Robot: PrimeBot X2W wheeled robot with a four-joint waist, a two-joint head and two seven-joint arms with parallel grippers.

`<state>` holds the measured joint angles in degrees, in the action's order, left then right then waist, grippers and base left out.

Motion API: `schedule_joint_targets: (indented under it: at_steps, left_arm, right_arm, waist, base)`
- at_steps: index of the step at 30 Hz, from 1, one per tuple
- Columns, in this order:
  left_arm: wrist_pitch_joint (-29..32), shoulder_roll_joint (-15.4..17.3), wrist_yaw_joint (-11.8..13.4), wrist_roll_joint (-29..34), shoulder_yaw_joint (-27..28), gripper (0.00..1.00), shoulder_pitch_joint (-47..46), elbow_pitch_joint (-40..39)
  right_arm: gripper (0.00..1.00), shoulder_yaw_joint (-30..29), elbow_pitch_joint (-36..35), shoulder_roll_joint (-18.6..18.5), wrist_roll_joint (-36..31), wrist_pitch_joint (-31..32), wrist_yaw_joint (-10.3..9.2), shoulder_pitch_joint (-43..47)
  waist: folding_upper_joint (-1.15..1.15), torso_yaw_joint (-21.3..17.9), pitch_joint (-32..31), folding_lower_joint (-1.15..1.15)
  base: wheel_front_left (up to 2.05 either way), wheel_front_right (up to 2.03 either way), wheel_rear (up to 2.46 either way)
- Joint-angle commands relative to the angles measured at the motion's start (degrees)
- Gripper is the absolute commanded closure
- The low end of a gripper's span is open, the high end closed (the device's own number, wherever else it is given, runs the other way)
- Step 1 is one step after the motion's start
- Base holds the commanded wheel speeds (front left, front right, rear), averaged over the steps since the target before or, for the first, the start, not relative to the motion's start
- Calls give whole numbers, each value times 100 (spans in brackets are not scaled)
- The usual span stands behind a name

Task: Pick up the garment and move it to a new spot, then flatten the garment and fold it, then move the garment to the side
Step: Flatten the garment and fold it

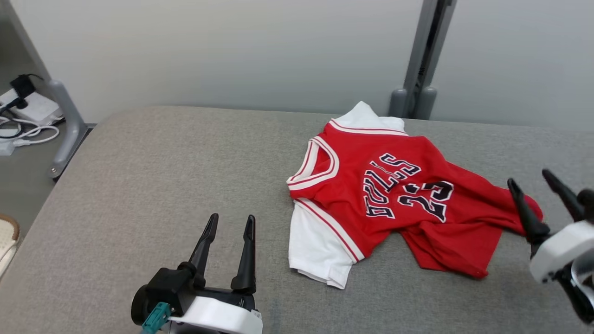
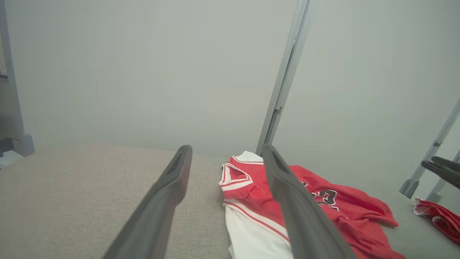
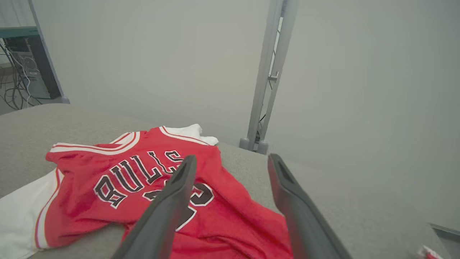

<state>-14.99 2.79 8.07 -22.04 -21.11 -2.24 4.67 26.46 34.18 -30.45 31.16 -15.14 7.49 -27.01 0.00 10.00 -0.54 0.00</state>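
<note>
1. The red garment lies rumpled on the counter; the left gripper nearby and the right gripper beside its hem both stand apart, empty.
2. Probably light, limp, slippery; pinch a hem corner or shoulder.

My left gripper and right gripper: long dark tapered fingers, white wrist shells; teal connector on left.

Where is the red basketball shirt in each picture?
Head view: red shirt right of middle.
Left wrist view: red shirt lower right of middle.
Right wrist view: red shirt lower left.
Shared landmark: grey post standing behind the shirt, in all three.
</note>
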Motion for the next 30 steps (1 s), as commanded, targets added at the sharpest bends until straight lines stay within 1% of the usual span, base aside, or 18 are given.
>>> schedule_joint_targets:
  at_steps: [1,2,3,8,12,15,18,22,24,26,28,30]
  left_arm:
    - [-18,25,-23,-19,46,0,58,18]
    - [-19,26,-23,-13,64,0,74,23]
    - [-19,26,-23,-13,64,0,74,23]
    - [-18,25,-56,37,112,0,136,79]
    - [-19,25,-86,53,125,0,124,111]
    - [-19,25,-98,45,77,0,100,127]
    - [-18,25,-104,23,12,0,136,156]
    - [-19,26,-142,64,-51,0,149,228]
    - [-19,26,-155,80,-78,0,144,245]
    - [-18,23,-165,89,-128,0,129,269]
    - [-19,26,-177,126,-204,0,107,292]
    - [-19,26,-131,124,-213,0,113,283]
  right_arm:
    - [0,-307,-150,143,-120,1,-1,492]
    - [0,-477,-203,246,-131,2,-1,699]
    - [0,-477,-203,246,-131,2,-1,699]
    - [0,-1062,-392,623,-404,2,-1,1471]
    - [0,-1271,-475,829,-530,1,-1,1801]
    - [0,-1196,-494,818,-685,2,-1,1951]
    - [0,-1016,-433,752,-1007,2,-1,2060]
    - [0,-786,-324,734,-1249,1,-1,2043]
    - [0,-605,-209,736,-1234,1,-1,2002]
    - [0,-444,-46,640,-1325,1,-1,1916]
    - [0,-267,159,631,-1399,1,-1,1843]
    - [0,-245,292,595,-1450,1,-1,1782]
  waist:
    - [0,-247,-102,0]
    - [0,-295,-106,0]
    - [0,-295,-106,0]
    - [0,-473,-110,0]
    - [0,-520,-108,0]
    - [0,-507,-104,0]
    - [0,-461,-96,0]
    - [0,-359,-97,0]
    - [0,-295,-83,0]
    - [0,-212,-54,0]
    - [0,-73,-24,0]
    - [0,11,1,0]
  base:
    - [0,0,0]
    - [0,0,0]
    - [0,0,0]
    - [0,0,0]
    - [0,0,0]
    - [0,0,0]
    - [0,0,0]
    - [0,0,0]
    - [0,0,0]
    - [0,0,0]
    - [0,0,0]
    - [0,0,0]
